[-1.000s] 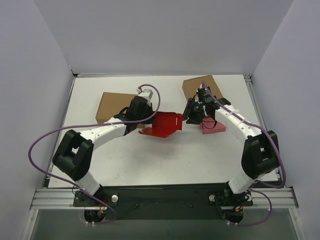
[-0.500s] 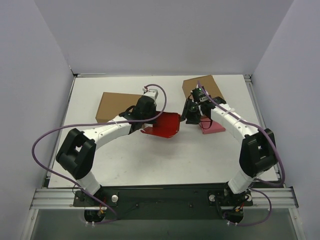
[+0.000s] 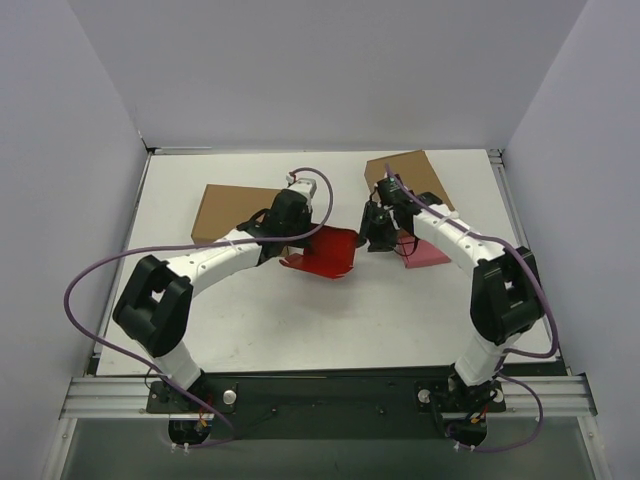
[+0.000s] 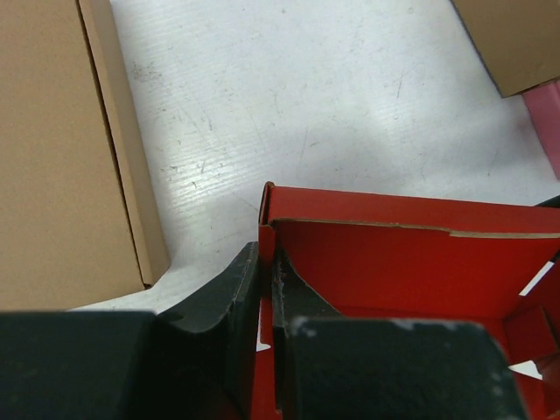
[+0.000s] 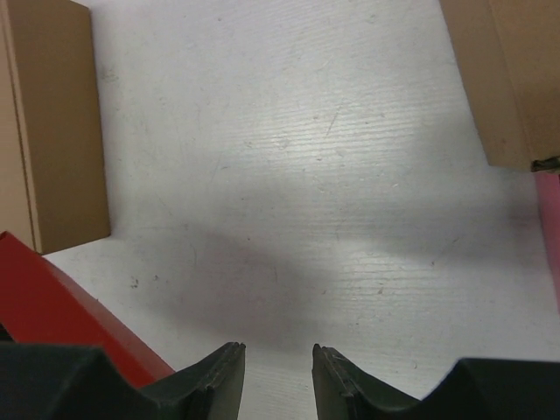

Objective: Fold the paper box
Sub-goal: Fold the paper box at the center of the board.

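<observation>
The red paper box lies partly folded at mid-table, its walls raised. My left gripper is shut on the box's left wall; in the left wrist view the two dark fingers pinch that thin red wall between them, with the box's open inside to the right. My right gripper hovers just right of the box, open with nothing held. In the right wrist view its fingertips stand apart over bare table, a red box edge at lower left.
A brown box lies behind the left arm and another brown box sits at the back right. A small pink box rests under the right arm. White walls enclose the table.
The left gripper has shifted slightly right and back with the red box, whose right flap has drawn in. The right gripper has moved left, away from the pink box toward the red box.
</observation>
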Controlling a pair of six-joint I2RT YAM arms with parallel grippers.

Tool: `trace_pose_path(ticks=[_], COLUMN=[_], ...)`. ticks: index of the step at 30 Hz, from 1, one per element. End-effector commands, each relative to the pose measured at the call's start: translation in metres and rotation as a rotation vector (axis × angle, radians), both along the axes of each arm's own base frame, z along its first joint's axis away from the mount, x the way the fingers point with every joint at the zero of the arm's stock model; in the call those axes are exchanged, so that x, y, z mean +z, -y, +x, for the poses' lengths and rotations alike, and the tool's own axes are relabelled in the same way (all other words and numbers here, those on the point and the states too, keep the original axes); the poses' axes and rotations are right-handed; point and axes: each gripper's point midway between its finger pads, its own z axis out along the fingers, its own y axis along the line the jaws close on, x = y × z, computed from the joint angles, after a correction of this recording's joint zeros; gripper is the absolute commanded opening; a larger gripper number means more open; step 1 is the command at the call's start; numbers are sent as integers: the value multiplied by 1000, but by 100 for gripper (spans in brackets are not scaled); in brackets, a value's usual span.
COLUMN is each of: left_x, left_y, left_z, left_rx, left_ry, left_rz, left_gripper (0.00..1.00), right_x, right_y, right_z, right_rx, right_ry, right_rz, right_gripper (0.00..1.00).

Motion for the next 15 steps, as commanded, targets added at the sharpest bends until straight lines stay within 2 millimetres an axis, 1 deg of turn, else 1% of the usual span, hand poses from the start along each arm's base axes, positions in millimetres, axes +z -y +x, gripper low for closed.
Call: trace_pose_path(ticks=[1, 2, 3, 4, 5, 6, 7, 8, 9, 10, 11, 13, 14, 15], left_x=[29, 30, 35, 31, 37, 40, 41, 39, 41, 41, 38, 42, 41, 43], left_y=[23, 22, 21, 18, 21, 22, 19, 18, 17, 14, 11, 7, 6, 6], left_z=[3, 4, 5, 4, 8, 8, 9, 7, 9, 9, 8, 9, 7, 6], left_rx=[-98, -106, -126, -135, -150, -165, -176, -184, -187, -189, -190, -191, -191, -194], left_ry=[21, 22, 23, 6, 28, 34, 28, 22, 30, 25, 20, 31, 25, 28], left_rz=[-194, -209, -239, -245, -273, -294, -312, -318, -327, -336, -336, -350, -357, -365], left_gripper=[0, 0, 0, 0, 0, 0, 0, 0, 0, 0, 0, 0, 0, 0], right_x=[34, 37, 43, 39, 42, 49, 47, 55, 57, 58, 64, 70, 71, 72], right_y=[-25, -26, -22, -19, -19, -13, -10, -8, 0, 0, 2, 6, 3, 2], right_z=[-7, -8, -9, -16, -17, -17, -23, -25, -24, -31, -33, -37, -45, -47], right_rx=[98, 114, 119, 124, 137, 134, 139, 155, 145, 165, 191, 221, 257, 270], right_ry=[66, 75, 81, 62, 75, 92, 78, 101, 109, 101, 127, 138, 133, 130], right_rz=[187, 213, 238, 249, 272, 292, 309, 327, 337, 361, 374, 411, 447, 464], right_gripper=[38, 38, 38, 37, 37, 37, 36, 36, 35, 35, 35, 34, 34, 33])
